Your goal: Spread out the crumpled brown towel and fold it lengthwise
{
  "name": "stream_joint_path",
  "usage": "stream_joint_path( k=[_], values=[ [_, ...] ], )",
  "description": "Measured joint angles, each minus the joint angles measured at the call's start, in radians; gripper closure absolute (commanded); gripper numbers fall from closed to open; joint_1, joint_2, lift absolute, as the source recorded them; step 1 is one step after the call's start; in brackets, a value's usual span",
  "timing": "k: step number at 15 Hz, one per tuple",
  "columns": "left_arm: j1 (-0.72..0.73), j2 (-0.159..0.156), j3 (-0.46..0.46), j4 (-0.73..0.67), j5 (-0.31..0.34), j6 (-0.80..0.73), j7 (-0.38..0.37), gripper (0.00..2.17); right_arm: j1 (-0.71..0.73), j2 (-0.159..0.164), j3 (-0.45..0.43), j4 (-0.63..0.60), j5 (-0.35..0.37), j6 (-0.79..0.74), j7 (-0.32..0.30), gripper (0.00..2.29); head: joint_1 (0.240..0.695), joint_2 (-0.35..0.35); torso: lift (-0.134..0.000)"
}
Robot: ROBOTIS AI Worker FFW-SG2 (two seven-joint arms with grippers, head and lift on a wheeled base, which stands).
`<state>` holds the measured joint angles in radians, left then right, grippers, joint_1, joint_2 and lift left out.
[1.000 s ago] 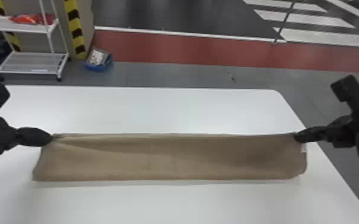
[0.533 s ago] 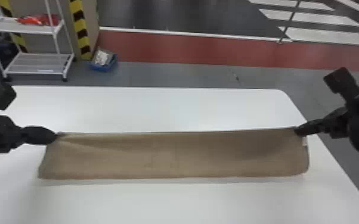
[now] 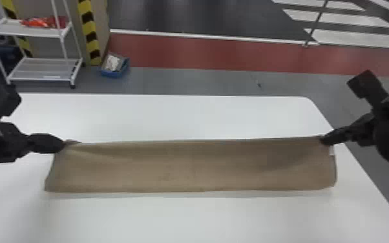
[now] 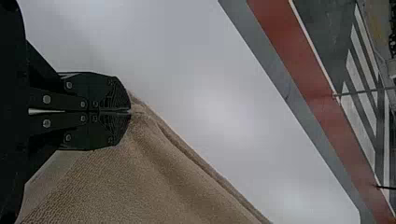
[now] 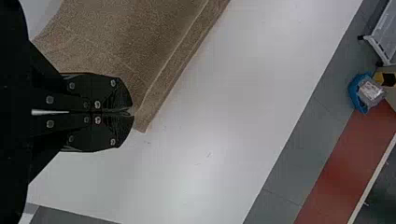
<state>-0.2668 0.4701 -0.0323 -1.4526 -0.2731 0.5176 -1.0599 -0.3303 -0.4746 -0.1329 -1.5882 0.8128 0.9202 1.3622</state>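
Grey floor lies beyond the white tabletop, with a rack far left. The towel stretches left to right over the tabletop, its far corners clamped in the left pincer and right pincer, whose tips hide the pinched cloth. Its right end sits slightly farther or higher than a second ago.

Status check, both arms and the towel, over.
Left tool and right tool shut on the far corners of the brown towel. Towel stretched in a long strip across the white table. Nothing seen in the way.
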Motion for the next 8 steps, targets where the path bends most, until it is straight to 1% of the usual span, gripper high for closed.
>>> stream_joint_path(
  k=[3, 8],
  values=[
    [-0.001, -0.003, -0.002, 0.007, -0.001, -0.002, 0.003, 2.03, -0.030, 0.015, 0.018, 0.069, 0.050, -0.059, 0.000, 1.33, 0.695, -0.153, -0.124],
    [-0.010, -0.009, -0.009, 0.019, -0.001, -0.003, 0.011, 2.03, -0.077, 0.049, 0.047, 0.140, 0.103, -0.107, 0.000, 1.33, 0.695, -0.143, -0.124]
  ],
)
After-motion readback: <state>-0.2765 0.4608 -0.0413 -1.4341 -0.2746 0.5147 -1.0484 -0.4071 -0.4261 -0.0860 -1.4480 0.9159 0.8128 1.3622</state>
